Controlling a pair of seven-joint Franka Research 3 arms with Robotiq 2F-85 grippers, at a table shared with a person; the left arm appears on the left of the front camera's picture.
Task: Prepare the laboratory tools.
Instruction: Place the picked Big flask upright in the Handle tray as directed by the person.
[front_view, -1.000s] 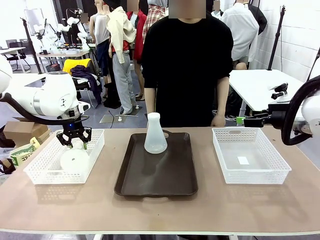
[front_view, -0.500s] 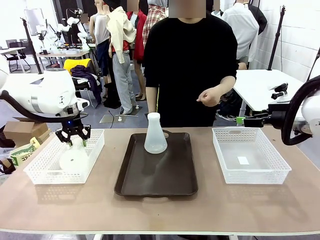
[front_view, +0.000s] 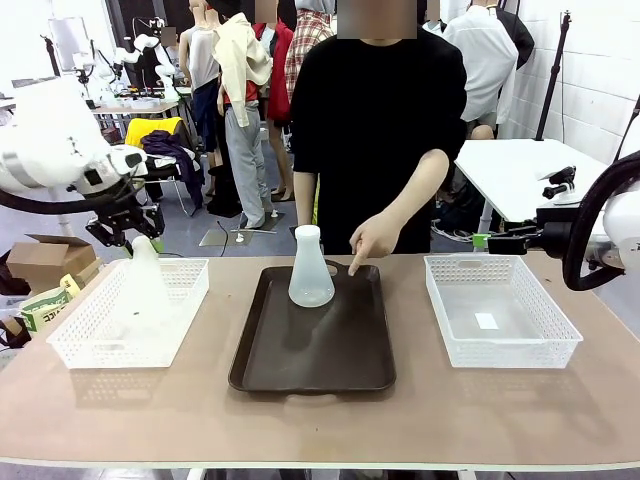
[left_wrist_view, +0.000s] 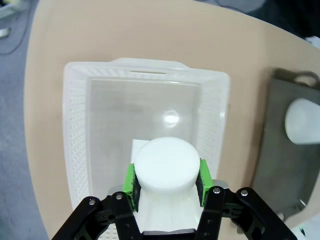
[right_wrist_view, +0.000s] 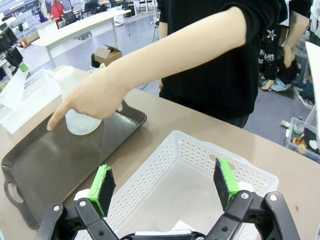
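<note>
Left gripper (left_wrist_view: 166, 181) clamps a flask (left_wrist_view: 166, 170); right gripper (right_wrist_view: 165, 186) gapes.

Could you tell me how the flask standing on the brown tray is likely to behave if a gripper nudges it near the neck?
The flask looks empty, so probably light. Its wide base should resist tipping, so on the smooth tray it may slide rather than topple.

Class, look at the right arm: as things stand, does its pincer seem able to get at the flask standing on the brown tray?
Probably not yet. The right pincer is open, over the white basket, but the person's hand points down beside the flask on the tray, on the side the arm would come from.
</note>
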